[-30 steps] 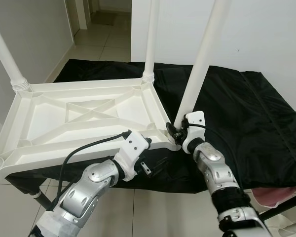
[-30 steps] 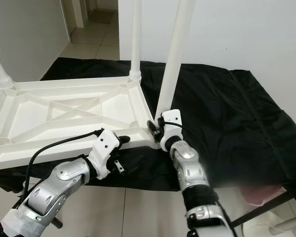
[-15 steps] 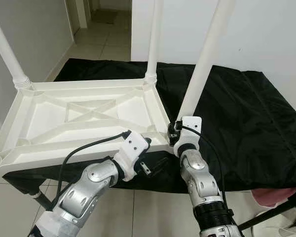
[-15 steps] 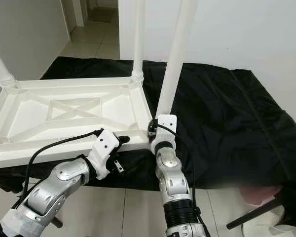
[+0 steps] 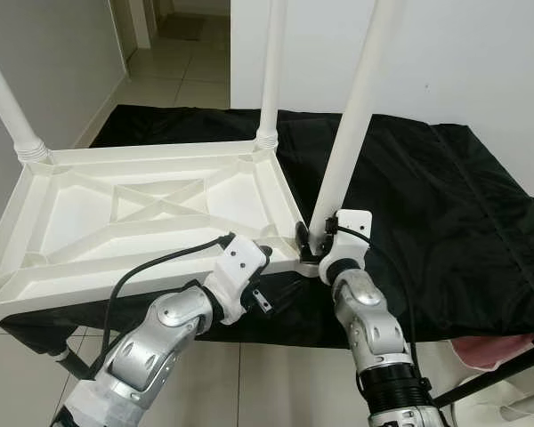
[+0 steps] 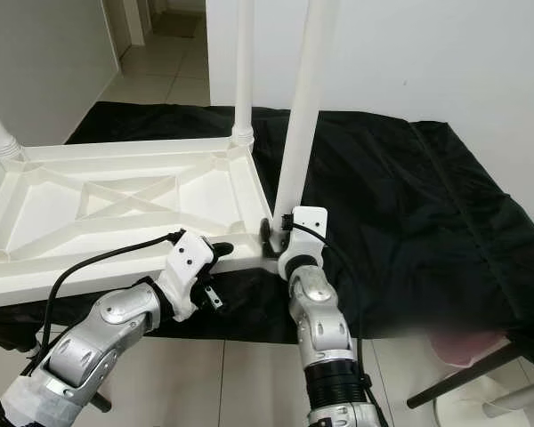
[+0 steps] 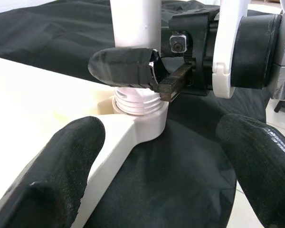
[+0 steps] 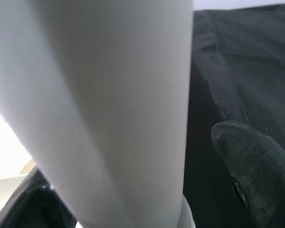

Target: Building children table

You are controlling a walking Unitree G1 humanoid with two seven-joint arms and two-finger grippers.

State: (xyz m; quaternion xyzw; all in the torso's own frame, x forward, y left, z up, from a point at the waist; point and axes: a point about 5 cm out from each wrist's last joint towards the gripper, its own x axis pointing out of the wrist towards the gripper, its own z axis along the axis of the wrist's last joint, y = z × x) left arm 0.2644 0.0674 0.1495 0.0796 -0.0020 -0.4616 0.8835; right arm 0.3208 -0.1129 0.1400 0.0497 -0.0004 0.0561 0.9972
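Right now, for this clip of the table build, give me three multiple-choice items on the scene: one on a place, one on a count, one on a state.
1. Where is the right gripper?
A. at the foot of the leg at the near corner
B. on the floor
C. at the far left leg

2. How many white legs stand up from the upturned tabletop in the left eye view?
A. one
B. three
C. six

3. How are the left gripper fingers?
A. shut on a cable
B. open, at the tabletop's near edge
C. shut on a leg

Answers: 1 A, its black fingers sit around the base of that leg by the corner socket. 2 B, one at the far left, one at the far corner, one at the near corner. 3 B, the left wrist view shows both pads wide apart, holding nothing.
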